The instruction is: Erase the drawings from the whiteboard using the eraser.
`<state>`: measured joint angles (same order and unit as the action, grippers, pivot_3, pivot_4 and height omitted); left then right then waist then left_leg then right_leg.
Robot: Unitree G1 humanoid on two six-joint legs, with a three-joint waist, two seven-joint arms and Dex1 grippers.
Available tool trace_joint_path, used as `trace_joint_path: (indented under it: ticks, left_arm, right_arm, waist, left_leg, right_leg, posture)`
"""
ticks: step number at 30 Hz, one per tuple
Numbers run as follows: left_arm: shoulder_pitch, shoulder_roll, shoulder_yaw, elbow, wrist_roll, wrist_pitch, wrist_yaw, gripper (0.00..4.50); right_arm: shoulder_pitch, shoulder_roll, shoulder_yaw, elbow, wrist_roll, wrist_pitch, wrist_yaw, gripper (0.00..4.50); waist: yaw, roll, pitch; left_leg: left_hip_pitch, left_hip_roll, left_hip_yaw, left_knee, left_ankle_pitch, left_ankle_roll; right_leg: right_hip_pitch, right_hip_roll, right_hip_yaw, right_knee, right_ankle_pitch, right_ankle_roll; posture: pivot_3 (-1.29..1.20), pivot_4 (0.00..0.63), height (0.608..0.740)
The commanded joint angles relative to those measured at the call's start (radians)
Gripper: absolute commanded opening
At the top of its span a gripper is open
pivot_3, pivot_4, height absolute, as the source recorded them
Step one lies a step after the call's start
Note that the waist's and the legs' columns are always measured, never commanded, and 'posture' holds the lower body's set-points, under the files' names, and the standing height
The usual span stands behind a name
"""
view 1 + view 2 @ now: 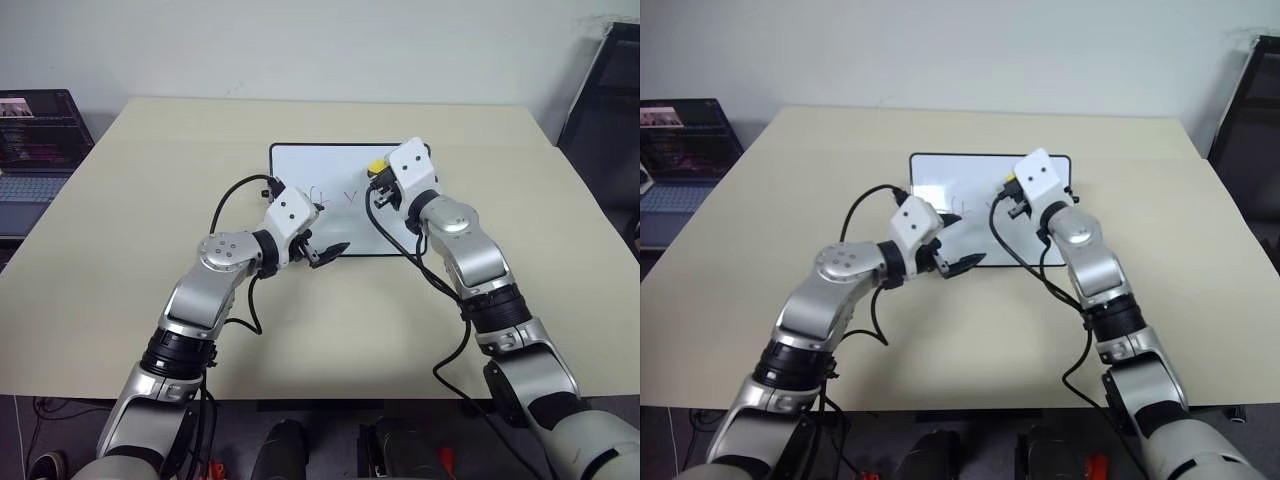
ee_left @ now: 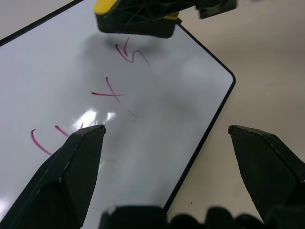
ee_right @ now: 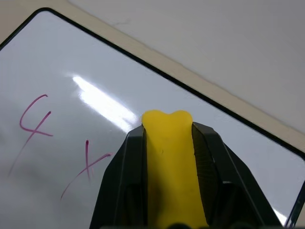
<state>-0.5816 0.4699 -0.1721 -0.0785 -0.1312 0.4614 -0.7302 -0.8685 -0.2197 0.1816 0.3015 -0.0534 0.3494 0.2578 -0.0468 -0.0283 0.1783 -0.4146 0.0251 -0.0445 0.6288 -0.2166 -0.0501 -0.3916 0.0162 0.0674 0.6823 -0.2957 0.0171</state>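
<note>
Nearest you, your left gripper (image 1: 328,252) sits low over the near edge of the whiteboard (image 1: 300,165), its two black fingers (image 2: 71,167) spread wide apart with nothing between them. The board lies flat in the middle of the beige table (image 1: 120,250), just beyond that gripper. On its white face you can read the drawings (image 2: 107,93), thin pink strokes making a 4, an x and a 5, all there. A little farther along, your right gripper (image 3: 167,138) is clamped tight on the eraser (image 3: 169,167), the yellow block squeezed between both fingers and held above the board's right part, close over the 5. Off the table's far left, a laptop (image 1: 35,140) shows a lit screen.
</note>
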Motion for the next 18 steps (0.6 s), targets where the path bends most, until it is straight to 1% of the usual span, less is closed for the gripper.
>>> trace_joint_path:
  ticks: [1, 4, 9, 14, 18]
  left_arm:
    - [-0.007, 0.003, -0.002, -0.049, 0.008, 0.003, 0.005, 4.50]
    - [-0.007, 0.003, -0.003, -0.048, 0.011, 0.003, 0.006, 4.50]
    - [-0.002, 0.005, -0.002, -0.045, 0.017, -0.006, 0.001, 4.50]
    - [-0.003, -0.002, -0.004, -0.039, 0.019, -0.010, -0.003, 4.50]
    - [-0.003, -0.003, -0.004, -0.036, 0.019, -0.013, -0.006, 4.50]
  right_arm:
    - [-0.042, 0.009, -0.003, 0.040, -0.027, -0.057, -0.008, 0.99]
    - [-0.043, 0.003, 0.004, 0.075, -0.045, -0.064, 0.010, 0.99]
    - [-0.013, -0.014, 0.021, 0.082, -0.072, -0.017, 0.048, 0.99]
    - [0.042, -0.036, 0.050, 0.023, -0.088, 0.056, 0.108, 0.99]
    - [0.088, -0.040, 0.046, -0.035, -0.089, 0.115, 0.132, 0.99]
  waist:
    - [-0.001, 0.000, 0.000]
    - [0.000, 0.000, 0.000]
    - [0.000, 0.000, 0.000]
    - [0.000, 0.000, 0.000]
    - [0.000, 0.000, 0.000]
  left_leg:
    - [0.000, 0.000, 0.000, 0.000, 0.000, 0.000]
    - [0.000, 0.000, 0.000, 0.000, 0.000, 0.000]
    - [0.000, 0.000, -0.001, 0.000, 0.000, 0.000]
    - [0.000, 0.000, -0.001, 0.001, 0.000, 0.000]
    - [0.001, 0.000, -0.002, 0.002, 0.000, 0.000]
  right_leg:
    - [0.000, 0.000, 0.000, 0.000, 0.000, 0.000]
    - [0.000, 0.000, -0.001, 0.000, 0.000, 0.000]
    - [0.000, 0.000, 0.000, 0.000, 0.000, 0.000]
    - [0.000, 0.000, -0.001, 0.001, 0.000, 0.000]
    - [0.002, 0.000, -0.001, 0.002, 0.000, 0.000]
  posture:
    - [0.00, 0.150, 0.740]
    - [0.00, 0.150, 0.740]
    - [0.00, 0.150, 0.740]
    - [0.00, 0.150, 0.740]
    - [0.00, 0.150, 0.740]
